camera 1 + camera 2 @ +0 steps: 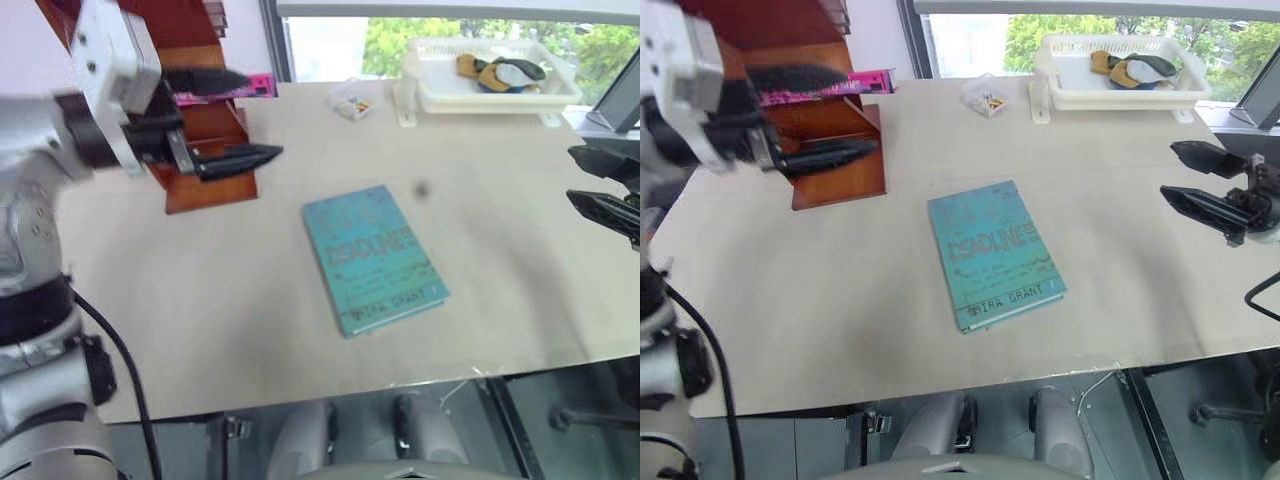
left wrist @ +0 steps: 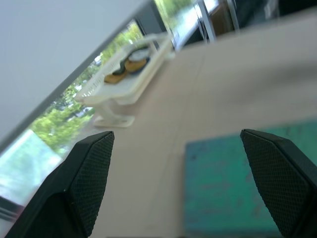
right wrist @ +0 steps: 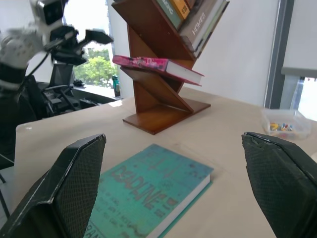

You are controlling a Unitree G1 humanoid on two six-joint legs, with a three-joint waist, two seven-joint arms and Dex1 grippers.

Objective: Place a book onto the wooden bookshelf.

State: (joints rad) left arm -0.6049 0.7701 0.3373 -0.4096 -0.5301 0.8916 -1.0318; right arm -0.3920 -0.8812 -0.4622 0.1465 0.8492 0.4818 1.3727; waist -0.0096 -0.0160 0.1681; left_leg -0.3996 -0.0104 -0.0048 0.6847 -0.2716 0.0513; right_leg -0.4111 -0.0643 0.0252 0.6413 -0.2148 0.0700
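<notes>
The book (image 3: 157,65) lies flat on a slanted board of the wooden bookshelf (image 3: 163,106), with its end sticking out past the board. The left end effector (image 1: 835,115) is wide open and holds nothing, just beside the shelf. The right end effector (image 1: 1200,180) is open and empty too. The book could slide off if the left arm bumps the shelf.

A teal book (image 1: 995,255) lies flat mid-table (image 1: 820,290); a white basket (image 1: 1120,75) stands at the far edge.
</notes>
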